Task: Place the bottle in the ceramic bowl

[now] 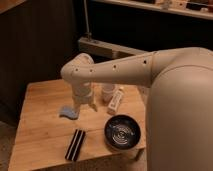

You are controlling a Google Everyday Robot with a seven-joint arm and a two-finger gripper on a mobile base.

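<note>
The bottle is small, slim and white and lies on the wooden table, cap end toward the back, just right of a translucent white cup. The ceramic bowl is dark and glossy with pale rings inside; it stands empty near the table's front right edge, in front of the bottle. My gripper hangs from the white arm, points down over the table's middle, left of the cup and bottle, and touches neither. It is open and empty.
A light blue object lies just left of the gripper. A black striped flat object lies near the front edge, left of the bowl. My arm's large white body fills the right side. Dark cabinets stand behind the table.
</note>
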